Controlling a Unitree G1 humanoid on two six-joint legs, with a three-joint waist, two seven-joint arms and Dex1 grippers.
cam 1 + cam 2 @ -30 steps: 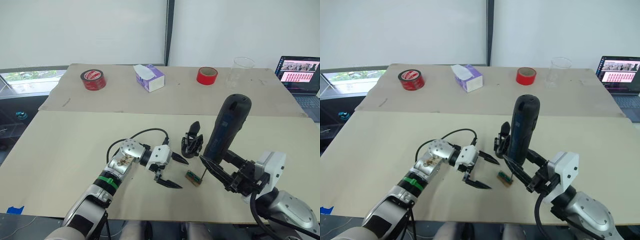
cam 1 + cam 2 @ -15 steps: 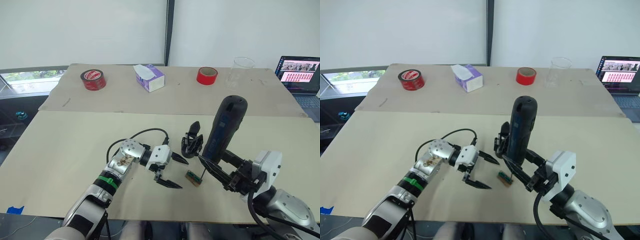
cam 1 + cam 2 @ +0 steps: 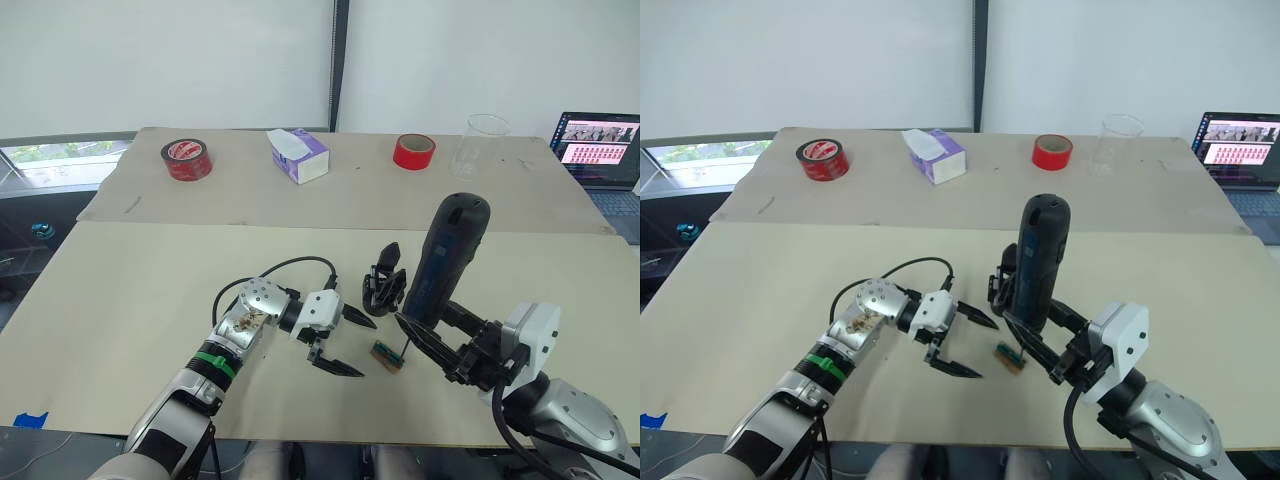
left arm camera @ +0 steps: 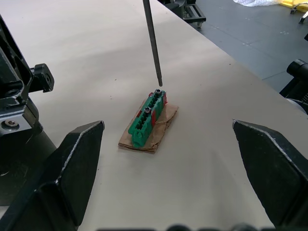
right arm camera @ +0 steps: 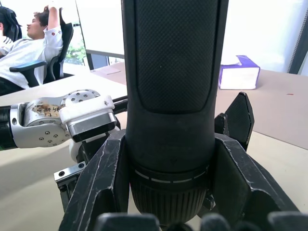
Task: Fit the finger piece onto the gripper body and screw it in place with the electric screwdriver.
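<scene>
The right pincer [image 3: 437,345] clamps the electric screwdriver [image 3: 446,258] near its lower end, holding the tool tilted with its thin metal bit [image 4: 152,41] poised just above a screw head at one end of a small green block [image 4: 147,118] on the tan tabletop [image 3: 130,285]. The left pincer [image 3: 349,344] rests beside the block, fingers spread wide and holding nothing. The gripper body [image 3: 383,284] stands on the tabletop just beyond the block, one pointed finger raised.
</scene>
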